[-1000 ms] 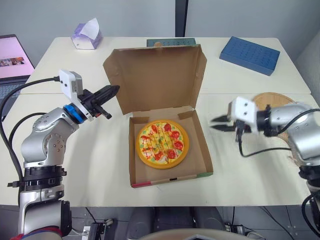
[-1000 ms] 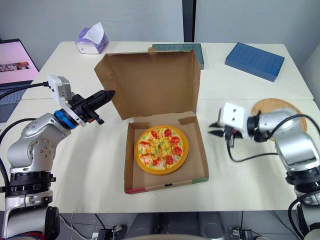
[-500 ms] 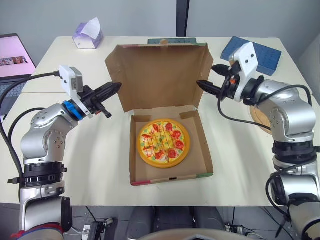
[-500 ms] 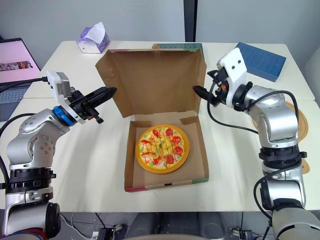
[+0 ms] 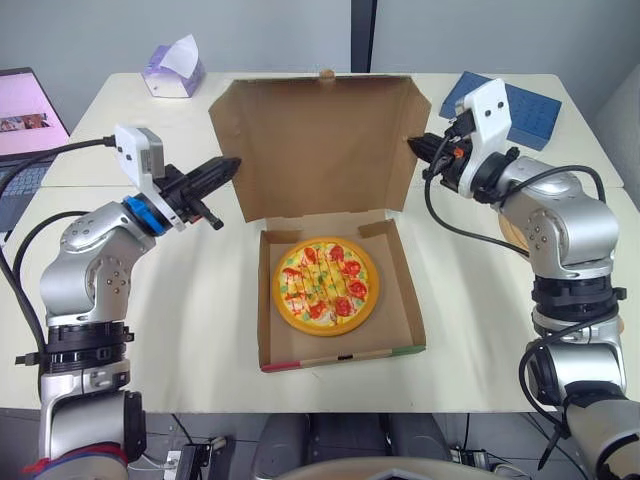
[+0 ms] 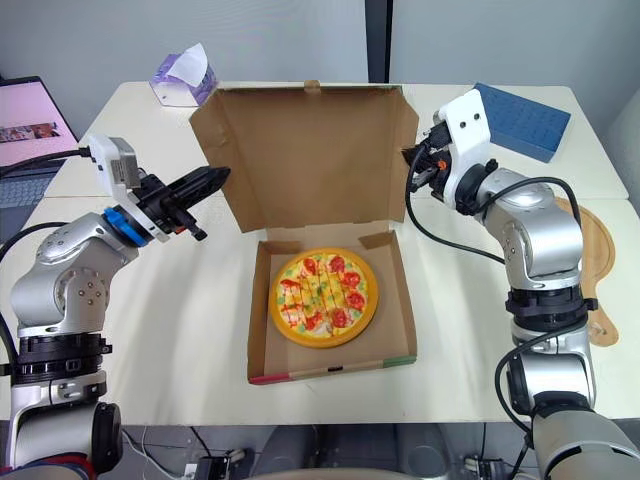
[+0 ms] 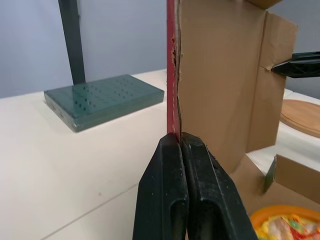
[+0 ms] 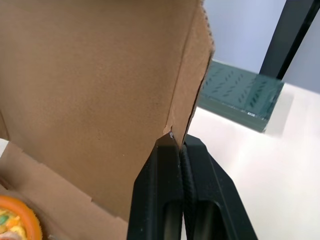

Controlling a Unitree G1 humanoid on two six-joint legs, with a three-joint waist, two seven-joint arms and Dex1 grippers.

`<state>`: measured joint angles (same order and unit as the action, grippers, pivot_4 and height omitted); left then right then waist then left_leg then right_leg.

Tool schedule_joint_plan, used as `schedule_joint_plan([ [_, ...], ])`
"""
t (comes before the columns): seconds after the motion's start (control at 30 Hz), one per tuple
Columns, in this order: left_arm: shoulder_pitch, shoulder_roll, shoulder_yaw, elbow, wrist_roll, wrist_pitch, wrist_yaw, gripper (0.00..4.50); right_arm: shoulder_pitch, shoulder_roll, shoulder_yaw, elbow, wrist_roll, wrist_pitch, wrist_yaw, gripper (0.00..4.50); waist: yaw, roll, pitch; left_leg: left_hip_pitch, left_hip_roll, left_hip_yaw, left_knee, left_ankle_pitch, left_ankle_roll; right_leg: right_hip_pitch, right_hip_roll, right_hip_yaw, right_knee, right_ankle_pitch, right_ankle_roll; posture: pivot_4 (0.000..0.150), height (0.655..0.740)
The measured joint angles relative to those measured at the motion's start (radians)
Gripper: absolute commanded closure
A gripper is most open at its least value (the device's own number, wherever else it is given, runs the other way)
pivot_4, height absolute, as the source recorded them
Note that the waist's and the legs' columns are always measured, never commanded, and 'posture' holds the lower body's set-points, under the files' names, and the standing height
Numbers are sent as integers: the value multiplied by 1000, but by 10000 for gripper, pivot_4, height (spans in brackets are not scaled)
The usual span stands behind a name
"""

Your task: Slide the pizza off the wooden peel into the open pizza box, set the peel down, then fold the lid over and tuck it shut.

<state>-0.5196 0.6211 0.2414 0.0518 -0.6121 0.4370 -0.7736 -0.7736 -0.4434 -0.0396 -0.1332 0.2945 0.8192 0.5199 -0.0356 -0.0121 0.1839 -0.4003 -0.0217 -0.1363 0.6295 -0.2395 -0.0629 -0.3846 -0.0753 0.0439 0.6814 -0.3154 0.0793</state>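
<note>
Pointing in from the left, the left gripper (image 5: pixel 230 166) is clenched, fingers pressed together, tips at the left edge of the lid (image 5: pixel 315 150). Lid stands upright at the back of the open pizza box (image 5: pixel 340 358). Pizza (image 5: pixel 325 285) lies inside the box, mid-table (image 5: pixel 200 300). Right gripper (image 5: pixel 412 146) is also clenched, tips at the lid's right edge. Wooden peel (image 6: pixel 585 250) lies flat at far right, behind the right arm.
</note>
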Motion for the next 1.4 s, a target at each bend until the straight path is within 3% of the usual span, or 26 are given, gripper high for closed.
schedule_joint_plan([
  [0.27,-28,-73,-14,-98,-2,85,117,45000,39,-18,0,-132,-1,43,-65,44563,-7,0,0,0,0,0,0,0,0,0,0,0,0,0,0,1500,7400],
  [0.5,-30,-66,-19,-107,-8,122,76,45000,93,-18,-11,-228,4,86,-109,44563,-9,0,0,0,0,1,0,0,0,-1,0,0,0,0,0,1500,7400],
  [0.73,-74,-11,-10,-4,-7,105,-26,24434,95,-20,-16,-245,20,94,-107,45000,-15,0,0,0,0,0,0,0,0,0,0,0,0,0,0,1500,7400],
  [1.27,-137,-20,-11,61,5,105,17,24434,95,-40,-15,-245,40,90,-105,45000,-18,0,0,0,0,0,0,0,0,0,0,0,0,0,0,1500,7400],
  [1.4,-157,-20,-20,72,21,105,18,33002,95,-41,-14,-245,41,89,-97,45000,-20,0,0,0,0,0,0,0,0,0,0,0,0,0,0,1500,7400],
])
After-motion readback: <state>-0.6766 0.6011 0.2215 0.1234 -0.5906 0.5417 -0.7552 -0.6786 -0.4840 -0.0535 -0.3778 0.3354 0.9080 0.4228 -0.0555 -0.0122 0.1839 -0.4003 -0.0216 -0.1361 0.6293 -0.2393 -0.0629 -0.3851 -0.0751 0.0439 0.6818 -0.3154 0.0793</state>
